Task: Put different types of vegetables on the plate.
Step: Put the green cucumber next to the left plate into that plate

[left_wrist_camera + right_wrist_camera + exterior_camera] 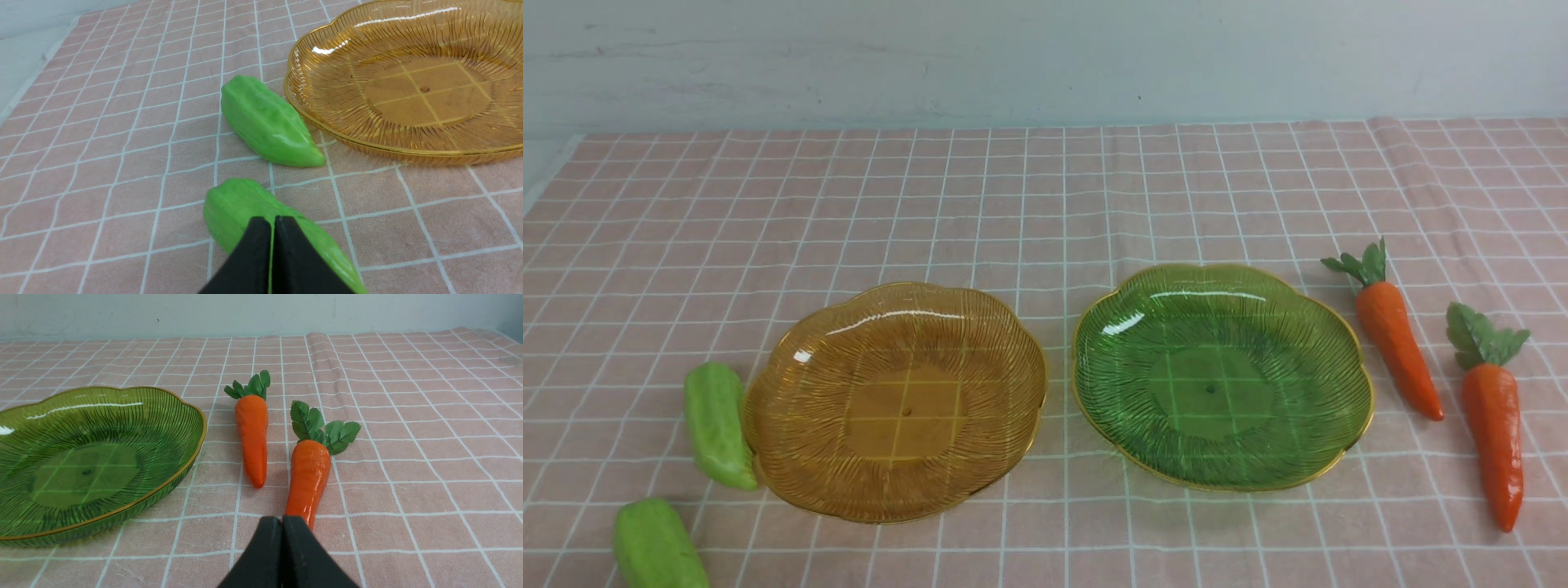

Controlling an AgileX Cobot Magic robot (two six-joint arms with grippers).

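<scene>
Two light-green gourds lie left of the amber plate (894,400): one (717,425) touches its rim, the other (658,545) lies nearer me. Two orange carrots (1396,347) (1493,416) lie right of the green plate (1221,376). Both plates hold nothing. Neither gripper shows in the front view. In the left wrist view my left gripper (272,220) is shut and empty, above the near gourd (241,204); the far gourd (267,122) lies by the amber plate (408,81). In the right wrist view my right gripper (282,519) is shut and empty, over the tip of the near carrot (308,477); the other carrot (252,435) lies beside the green plate (90,457).
A pink cloth (1045,204) with a white grid covers the table, with a fold ridge at the far right. A pale wall (1045,57) stands behind. The bare table edge shows at the far left (539,171).
</scene>
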